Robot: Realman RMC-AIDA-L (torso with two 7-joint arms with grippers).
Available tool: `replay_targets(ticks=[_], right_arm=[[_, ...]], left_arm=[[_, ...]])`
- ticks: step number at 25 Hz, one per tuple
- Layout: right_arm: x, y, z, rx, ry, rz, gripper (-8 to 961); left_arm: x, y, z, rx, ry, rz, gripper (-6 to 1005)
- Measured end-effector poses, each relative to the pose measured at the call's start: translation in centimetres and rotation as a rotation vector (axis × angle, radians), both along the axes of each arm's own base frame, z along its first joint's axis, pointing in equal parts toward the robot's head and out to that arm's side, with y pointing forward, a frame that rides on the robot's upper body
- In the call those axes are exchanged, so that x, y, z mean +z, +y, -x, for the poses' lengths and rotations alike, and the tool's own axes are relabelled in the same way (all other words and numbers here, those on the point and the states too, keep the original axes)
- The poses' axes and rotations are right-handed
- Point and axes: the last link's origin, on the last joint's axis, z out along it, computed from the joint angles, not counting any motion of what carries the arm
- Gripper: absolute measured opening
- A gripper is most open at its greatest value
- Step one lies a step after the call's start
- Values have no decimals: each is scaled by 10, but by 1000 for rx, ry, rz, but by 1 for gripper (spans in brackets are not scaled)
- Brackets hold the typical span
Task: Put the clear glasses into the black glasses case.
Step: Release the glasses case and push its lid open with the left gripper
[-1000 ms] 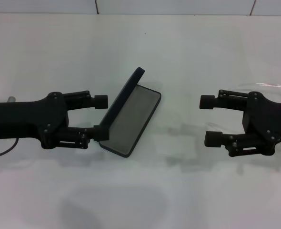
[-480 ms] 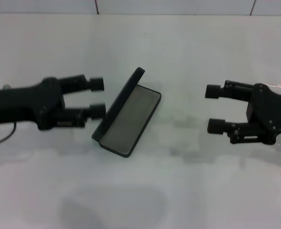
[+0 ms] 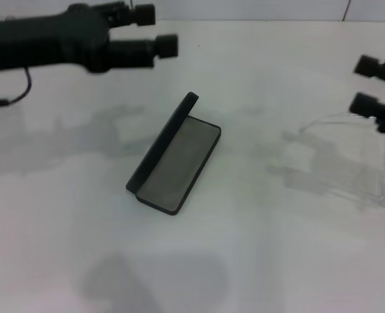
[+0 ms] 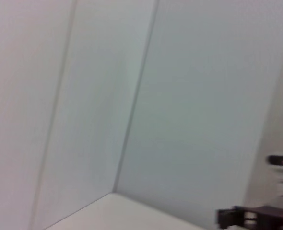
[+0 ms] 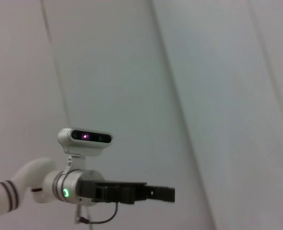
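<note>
White table (image 3: 258, 261) holds the black glasses case (image 3: 173, 160) (lid up), between raised, released left gripper (image 3: 160, 29) and right gripper (image 3: 369, 85).

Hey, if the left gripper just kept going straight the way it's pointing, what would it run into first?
Probably nothing soon. The left gripper, fingers apart, points across the table's far edge toward the robot's right. The black glasses case sits nearer, off that line. Depth is hard to judge.

A glossy white desk (image 3: 258, 261) fills the head view, catching soft grey reflections and shadows. Along its far edge runs a pale wall (image 3: 245, 9) split by thin dark seams. The wrist views show plain white wall panels (image 4: 199, 96) meeting at a corner.
</note>
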Motion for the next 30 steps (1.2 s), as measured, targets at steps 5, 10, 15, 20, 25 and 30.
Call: replay_targets(ticks=[5,10,15,20,25,30], right_arm=[[16,-9,-15,-41,29,-82,845],[25,-14,-24,-61,30,-127,845],[27,-16,-27,-57,18,-154,845],[28,-18,-28,-47,17,-157,845],[29,-21,-29,-41,18,-157,845],[28,-24,-30,-37,19,-159,845]], left_arm=[[-4,17,-27,185,128,6,861],[-31,25,-42,405,473,-33,852],[-60,22,-54,462,719,-82,847],[-83,13,-65,442,811,-77,843],[-99,9,-65,439,860,-52,820],[-110,15,-50,473,878,-21,792]])
